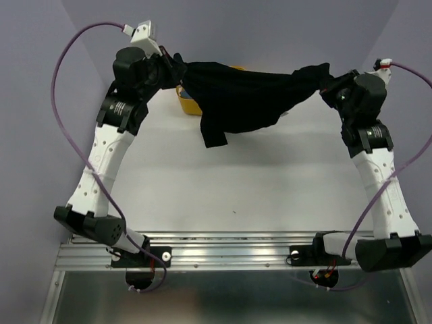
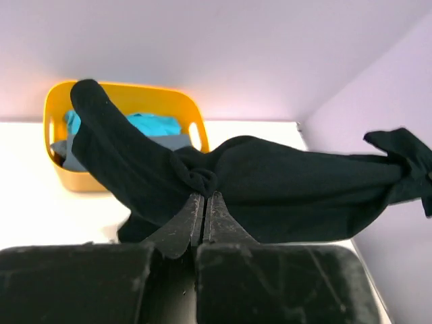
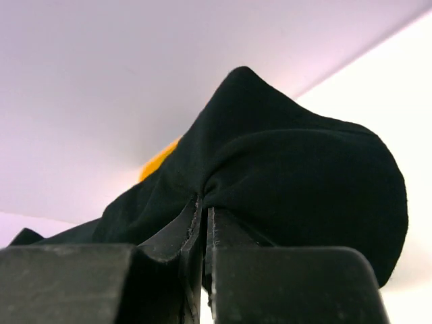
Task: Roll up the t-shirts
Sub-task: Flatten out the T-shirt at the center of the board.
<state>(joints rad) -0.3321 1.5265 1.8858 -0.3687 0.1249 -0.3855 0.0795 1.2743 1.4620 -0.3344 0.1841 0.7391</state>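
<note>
The black t-shirt [image 1: 243, 94] hangs stretched in the air between both arms at the back of the table, one end drooping toward the table [image 1: 214, 138]. My left gripper [image 1: 172, 64] is shut on its left end; in the left wrist view the jaws pinch bunched black cloth [image 2: 202, 177]. My right gripper [image 1: 327, 79] is shut on the right end, the black fabric [image 3: 297, 175] bulging over the closed jaws. The teal-blue t-shirt [image 2: 152, 125] lies in the yellow tub [image 2: 125, 94].
The yellow tub [image 1: 185, 102] stands at the back of the white table [image 1: 236, 182], mostly hidden behind the hanging shirt. Lilac walls close in the back and both sides. A metal rail [image 1: 223, 246] carries the arm bases at the near edge.
</note>
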